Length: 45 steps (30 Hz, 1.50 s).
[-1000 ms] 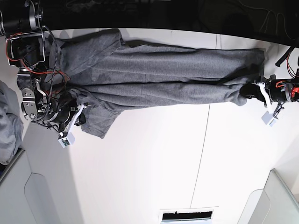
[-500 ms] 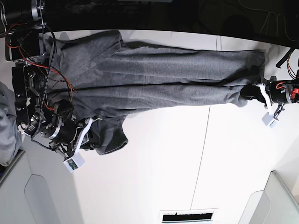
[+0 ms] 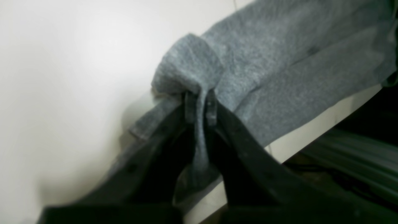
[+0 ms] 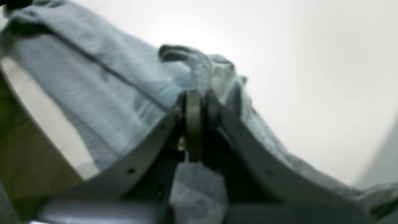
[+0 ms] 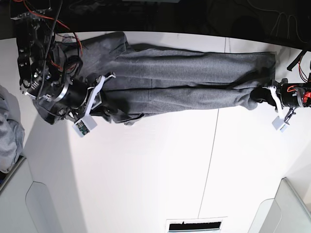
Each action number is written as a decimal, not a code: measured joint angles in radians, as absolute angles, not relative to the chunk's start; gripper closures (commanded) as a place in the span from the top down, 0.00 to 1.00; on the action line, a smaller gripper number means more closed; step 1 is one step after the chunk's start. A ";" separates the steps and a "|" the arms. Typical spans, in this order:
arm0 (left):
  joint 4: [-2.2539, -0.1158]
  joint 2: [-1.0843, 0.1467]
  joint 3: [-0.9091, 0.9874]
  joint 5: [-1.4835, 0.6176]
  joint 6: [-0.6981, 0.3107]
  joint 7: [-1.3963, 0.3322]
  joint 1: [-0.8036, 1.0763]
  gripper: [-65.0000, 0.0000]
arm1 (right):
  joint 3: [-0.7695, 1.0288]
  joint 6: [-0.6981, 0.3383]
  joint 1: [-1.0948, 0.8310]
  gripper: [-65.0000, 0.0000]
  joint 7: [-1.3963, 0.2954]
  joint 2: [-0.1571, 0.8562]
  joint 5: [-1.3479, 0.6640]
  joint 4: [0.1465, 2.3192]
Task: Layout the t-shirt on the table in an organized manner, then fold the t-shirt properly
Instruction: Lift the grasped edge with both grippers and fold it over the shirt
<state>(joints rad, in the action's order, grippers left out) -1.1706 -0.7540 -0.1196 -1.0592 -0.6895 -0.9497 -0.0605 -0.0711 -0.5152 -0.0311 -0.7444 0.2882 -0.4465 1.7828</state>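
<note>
Heather-grey, plain and unpatterned, the t-shirt [image 5: 180,77], darker charcoal in the base view and paler, faintly bluish grey in the right wrist view. Smooth white, the table [image 5: 160,170], crossed by a thin dark seam line [image 5: 210,160]. Black and dark grey, the right gripper [image 5: 104,104], with a white bracket and red wires [image 5: 41,29] above it. Black too, the left gripper [image 5: 260,97], with a white block beside it and a touch of red. Light grey, the bins [image 5: 286,208] at the corners. Darker grey, the cloth bundle [image 5: 7,131].
</note>
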 measured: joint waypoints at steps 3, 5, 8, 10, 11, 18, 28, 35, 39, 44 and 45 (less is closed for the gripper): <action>-1.171 -0.754 -0.120 -1.059 -0.690 -0.949 -0.061 0.00 | -0.068 -0.516 -0.088 0.00 -0.749 0.288 -0.450 1.826; -1.171 -0.754 -0.120 -1.059 -0.690 -0.949 -0.061 0.00 | -0.068 -0.516 -0.113 0.00 -0.757 0.288 -0.461 1.851; -1.171 -0.754 -0.120 -1.058 -0.690 -0.949 -0.061 0.00 | -0.068 -0.516 -0.153 0.00 -0.757 0.288 -0.466 1.887; -1.171 -0.754 -0.120 -1.058 -0.690 -0.949 -0.061 0.00 | -0.068 -0.516 -0.184 0.00 -0.762 0.288 -0.465 1.901; -1.171 -0.754 -0.120 -1.059 -0.690 -0.949 -0.061 0.00 | -0.068 -0.516 -0.199 0.00 -0.765 0.288 -0.464 1.908; -1.171 -0.754 -0.120 -1.058 -0.690 -0.949 -0.061 0.00 | -0.068 -0.517 -0.273 0.00 -0.765 0.288 -0.466 1.938; -1.171 -0.754 -0.120 -1.059 -0.690 -0.944 -0.061 0.00 | -0.068 -0.520 -0.335 0.00 -0.769 0.288 -0.446 1.938; -1.171 -0.754 -0.120 -1.059 -0.690 -0.942 -0.061 0.00 | -0.067 -0.516 -0.333 0.45 -0.748 0.288 -0.356 1.938; -1.171 -0.754 -0.120 -1.060 -0.690 -0.941 -0.061 0.00 | -0.057 -0.509 -0.326 0.45 -0.696 0.288 -0.339 1.938; -1.171 -0.754 -0.120 -1.063 -0.689 -0.941 -0.061 0.00 | 0.000 -0.404 -0.251 0.36 -0.653 0.288 -0.333 1.938; -1.171 -0.754 -0.120 -1.064 -0.690 -0.940 -0.060 0.00 | 0.007 -0.380 -0.233 0.23 -0.651 0.288 -0.316 1.938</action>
